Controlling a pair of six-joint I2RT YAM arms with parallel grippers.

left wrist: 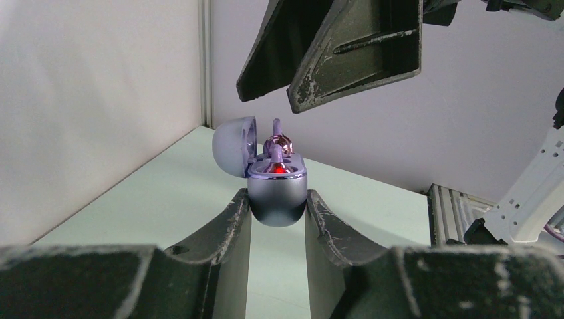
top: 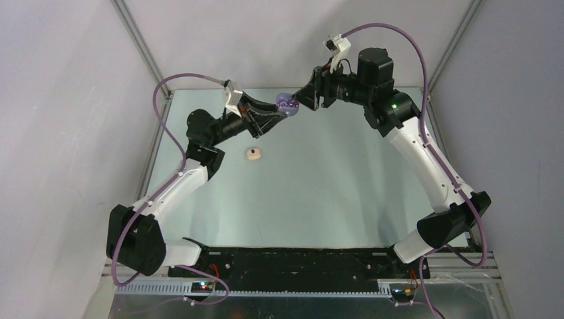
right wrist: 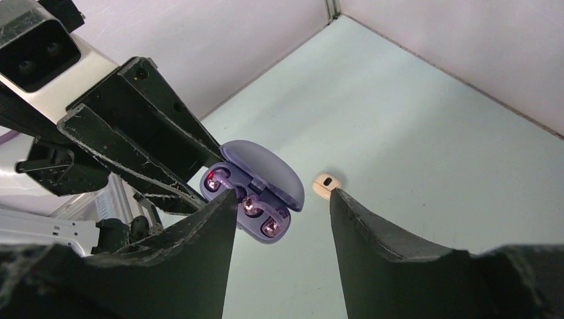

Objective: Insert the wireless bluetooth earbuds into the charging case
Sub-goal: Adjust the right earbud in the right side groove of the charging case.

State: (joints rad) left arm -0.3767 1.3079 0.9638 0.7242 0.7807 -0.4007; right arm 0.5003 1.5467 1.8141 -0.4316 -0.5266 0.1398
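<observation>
A purple charging case (left wrist: 277, 199) is held above the table with its lid (left wrist: 233, 145) swung open, my left gripper (left wrist: 277, 203) shut on its rounded body. Purple earbuds (right wrist: 251, 203) with shiny pink faces sit in its wells, and a red light glows inside. In the top view the case (top: 287, 104) hangs between both grippers at the far middle of the table. My right gripper (right wrist: 282, 192) stands open just beside the case, with nothing between its fingers (left wrist: 346, 53).
A small cream-white piece (top: 253, 154) lies on the pale green table (top: 332, 186), below and left of the held case; it also shows in the right wrist view (right wrist: 326, 183). White walls enclose the table's back and sides.
</observation>
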